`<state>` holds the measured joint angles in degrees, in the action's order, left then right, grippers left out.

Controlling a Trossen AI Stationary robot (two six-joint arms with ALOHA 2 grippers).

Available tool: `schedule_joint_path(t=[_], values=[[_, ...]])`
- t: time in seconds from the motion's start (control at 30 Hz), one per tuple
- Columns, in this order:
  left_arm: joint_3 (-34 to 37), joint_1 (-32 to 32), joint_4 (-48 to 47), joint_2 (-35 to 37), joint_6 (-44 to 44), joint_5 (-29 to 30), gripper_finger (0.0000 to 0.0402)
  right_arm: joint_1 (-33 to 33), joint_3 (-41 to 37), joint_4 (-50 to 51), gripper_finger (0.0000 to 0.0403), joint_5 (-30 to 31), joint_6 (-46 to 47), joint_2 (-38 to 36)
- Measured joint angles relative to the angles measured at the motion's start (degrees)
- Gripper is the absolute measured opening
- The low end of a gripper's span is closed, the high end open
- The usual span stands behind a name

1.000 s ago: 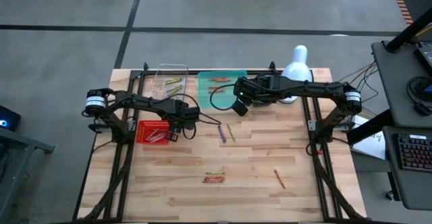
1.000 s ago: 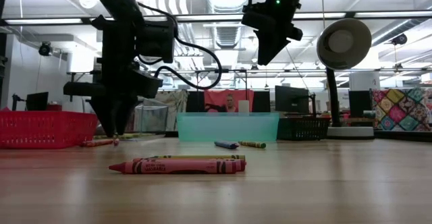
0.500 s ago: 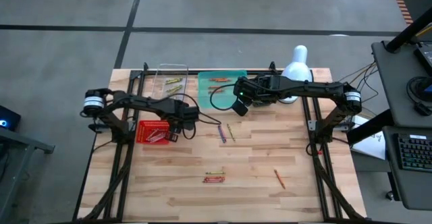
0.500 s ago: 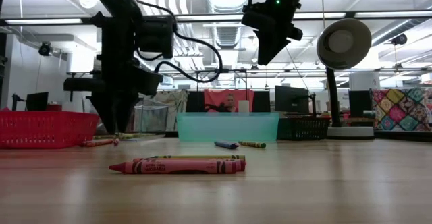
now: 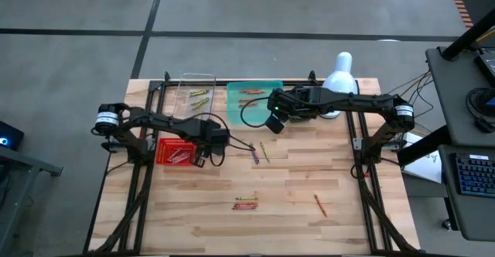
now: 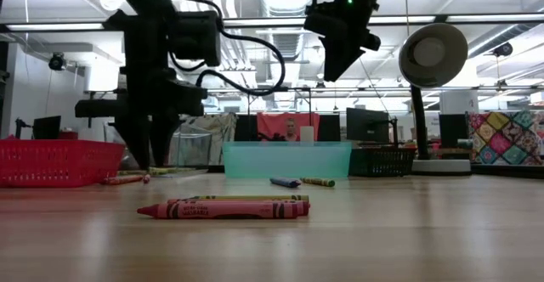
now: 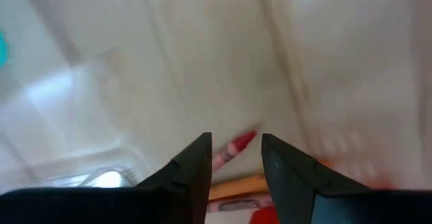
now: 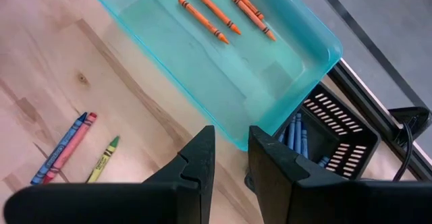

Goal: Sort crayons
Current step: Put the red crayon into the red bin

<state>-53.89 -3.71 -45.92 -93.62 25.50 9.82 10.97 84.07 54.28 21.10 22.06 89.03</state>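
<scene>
Wooden table [image 5: 309, 179], teal tray [image 8: 283, 69] with four orange crayons [image 8: 214, 11], both arms' jaws narrowly parted, empty.

My work surface was a pale wooden table [image 5: 294, 187], and at its far edge a teal tray [image 5: 255, 102] sat between a clear tray [image 5: 197, 87] on one side and a white desk lamp [image 5: 341, 73] on the other. A red mesh basket [image 5: 173, 151] stood nearer the table's left side, and a small black slatted bin [image 8: 331, 129] was tucked just beside the teal tray's corner. Beyond the far edge I could see a person [image 6: 291, 130] seated among monitors in the room, and a patchwork quilt [image 6: 510, 138] hung off to the right.
</scene>
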Motion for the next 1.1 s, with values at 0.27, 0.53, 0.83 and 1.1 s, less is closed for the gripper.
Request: schedule_joint_path(t=[0.27, 0.53, 0.83, 1.1], values=[[0.02, 0.42, -2.15, -0.02, 2.75, 2.43, 0.0112, -0.89, 0.0, -0.08, 0.0079, 0.0, 0.0, 0.0], [1.19, 0.42, -1.91, -0.04, 3.95, 1.62, 0.0112, -1.26, 0.0, -0.18, 0.0079, 0.0, 0.0, 0.0], [1.57, 0.4, 0.99, -0.18, 4.02, 1.62, 0.0112, -1.26, 0.02, -0.17, 0.0079, 0.0, -0.15, 0.0], [2.65, 0.4, 1.08, -0.2, 4.17, 1.62, 0.0112, -1.62, 0.0, -0.15, 0.0079, -0.02, -0.2, 0.0]])
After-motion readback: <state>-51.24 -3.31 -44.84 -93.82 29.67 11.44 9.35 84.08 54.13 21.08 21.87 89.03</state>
